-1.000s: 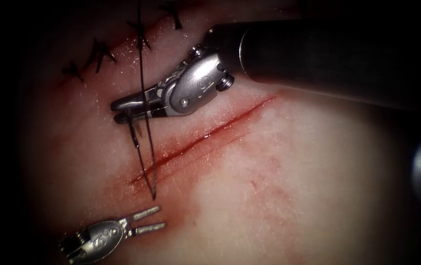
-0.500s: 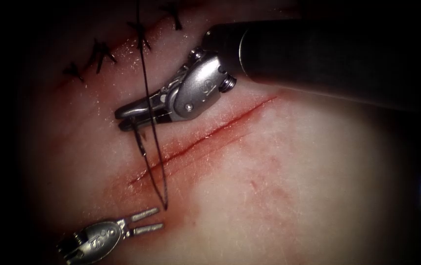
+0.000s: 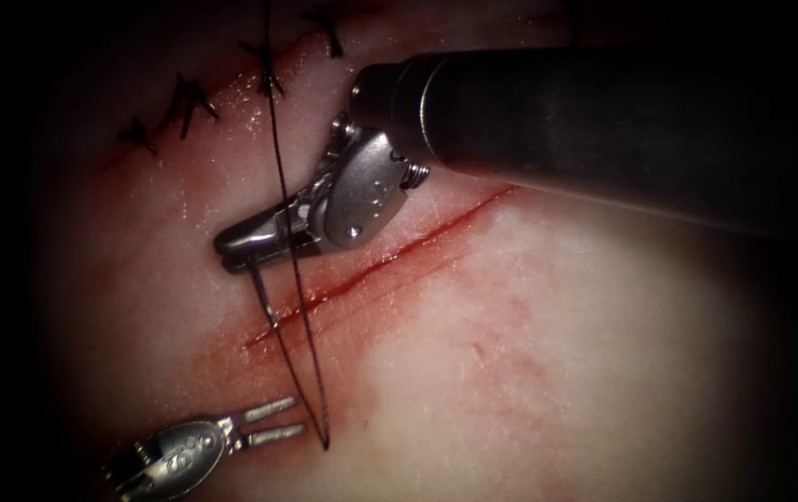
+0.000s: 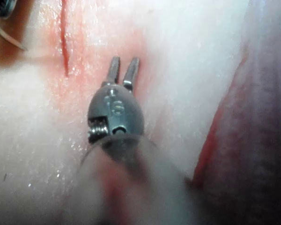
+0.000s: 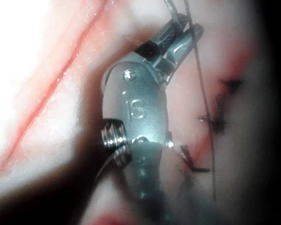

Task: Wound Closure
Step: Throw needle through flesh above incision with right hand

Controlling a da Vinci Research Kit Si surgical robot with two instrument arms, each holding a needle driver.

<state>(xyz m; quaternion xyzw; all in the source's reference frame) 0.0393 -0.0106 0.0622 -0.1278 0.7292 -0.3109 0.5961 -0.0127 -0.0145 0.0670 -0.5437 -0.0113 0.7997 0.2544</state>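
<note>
The tissue [image 3: 529,372] carries a red cut [image 3: 390,260] running up to the right. My right tool [image 3: 232,251] lies just above the cut's lower end, jaws shut on one end of the dark needle [image 3: 264,302]. From the jaws the needle slants down across that end of the cut, over the tissue, and I cannot tell if it touches. Black thread [image 3: 280,186] crosses the jaws and meets that line in a sharp point [image 3: 325,444]. My left tool [image 3: 273,420] sits left of that point, open, holding nothing. The wrist views show the left tool [image 4: 122,70] and right tool [image 5: 180,28].
A row of finished black stitches [image 3: 190,102] closes an older cut at the upper left, also seen beside the thread [image 5: 201,93] as stitches [image 5: 218,117]. Red fluid [image 3: 325,297] stains the tissue along the cut. The right tool's thick shaft [image 3: 604,121] spans the upper right.
The right tool has dipped and turned slightly. The needle and thread swung with it, and their sharp lower point moved down and right, past the left tool's tips. The left tool stayed put.
</note>
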